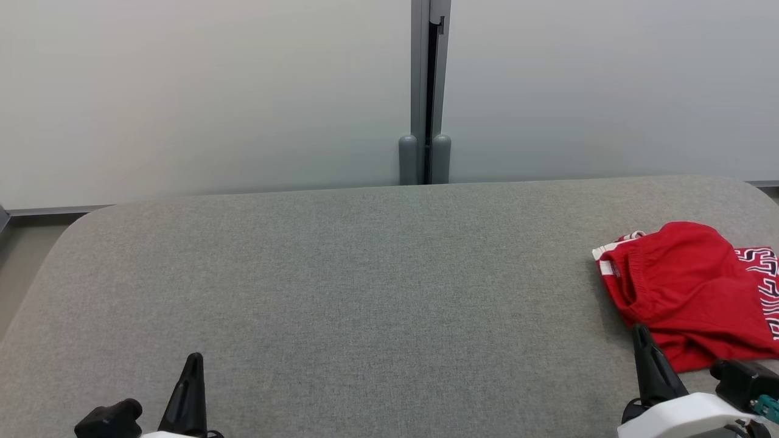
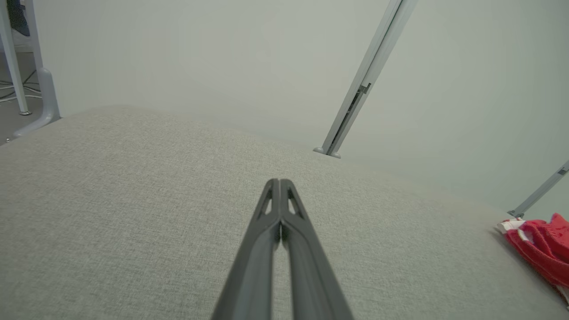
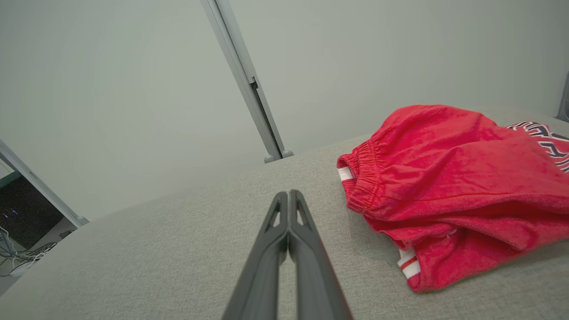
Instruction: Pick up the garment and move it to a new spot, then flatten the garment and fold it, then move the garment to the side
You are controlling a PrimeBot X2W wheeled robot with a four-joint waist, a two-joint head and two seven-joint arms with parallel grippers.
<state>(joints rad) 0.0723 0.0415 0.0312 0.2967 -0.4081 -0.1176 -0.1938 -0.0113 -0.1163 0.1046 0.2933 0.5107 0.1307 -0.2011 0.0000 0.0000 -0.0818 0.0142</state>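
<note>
Both of my grippers are squeezed tight, and there is nothing in them. My left gripper (image 1: 194, 364) sits at 7 o'clock over the gray table (image 1: 365, 274), with bare cloth all around it. My right gripper (image 1: 640, 333) sits at 5 o'clock.

The red shorts (image 1: 681, 286) lie at 3 o'clock, right at the side of the table. From my right fingertips they are at 1 o'clock, just beside me. My right wrist view shows a little gap, so I am not touching them. They are in a soft, lumpy pile, doubled over, with the stretchy waistband (image 3: 364, 178) toward the middle of the table and some letters showing at the far right.

This could be two things. The shorts may be waiting at the side in a loose heap. Or they may be folded in a loose way and already put to the side. I cannot tell which.

Either way, I think the good thing is to be careful with my right fingers. The cloth is floppy and would slide or bunch up if my tip pushed it. The folds look loose, so one bump could spoil them.
</note>
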